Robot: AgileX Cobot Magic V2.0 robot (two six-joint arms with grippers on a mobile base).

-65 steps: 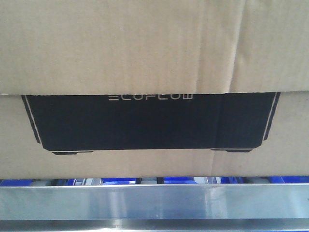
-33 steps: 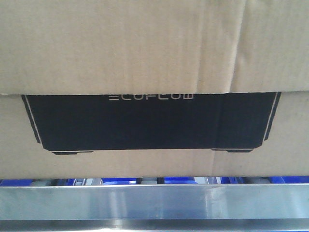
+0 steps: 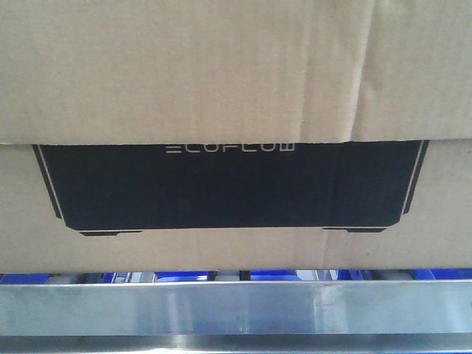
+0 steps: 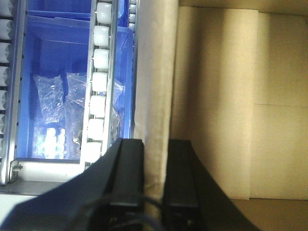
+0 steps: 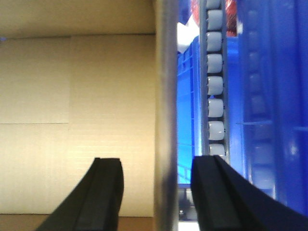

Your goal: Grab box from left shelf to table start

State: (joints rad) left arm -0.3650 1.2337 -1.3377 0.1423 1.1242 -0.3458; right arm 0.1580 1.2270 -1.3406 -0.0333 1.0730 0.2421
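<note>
Front view first: a large brown corrugated cardboard box (image 3: 184, 74) fills almost the whole picture. Its black trapezoid panel (image 3: 228, 192) sits dead centre, with pale "ECOFLOW" lettering (image 3: 230, 148) along the panel's top, just under the edge of an overlapping cardboard flap. The box sits on the shelf rack, whose shiny brushed-steel front rail (image 3: 236, 310) runs across the near bottom. Bright blue parts (image 3: 177, 276) peek through the narrow strip between rail and box. No arm shows here.

Over to the left wrist view. The left arm's black fingers (image 4: 129, 173) stand on either side of an upright cardboard wall of the box (image 4: 156, 96), and that wall fills the gap between them. They are clamped on it. To the left, a track of white rollers (image 4: 98, 86) runs away from the camera over a blue bin (image 4: 57, 57) holding clear plastic bags (image 4: 62, 91). To the right spreads a broad cardboard face.

Now the right wrist view. The right arm's black fingers (image 5: 108, 192) straddle another upright box edge (image 5: 166, 96), but they are spread wide, with space showing on both sides and no contact. Cardboard lies to the left, and to the right are white rollers (image 5: 215, 86) and blue plastic (image 5: 187, 96).
</note>
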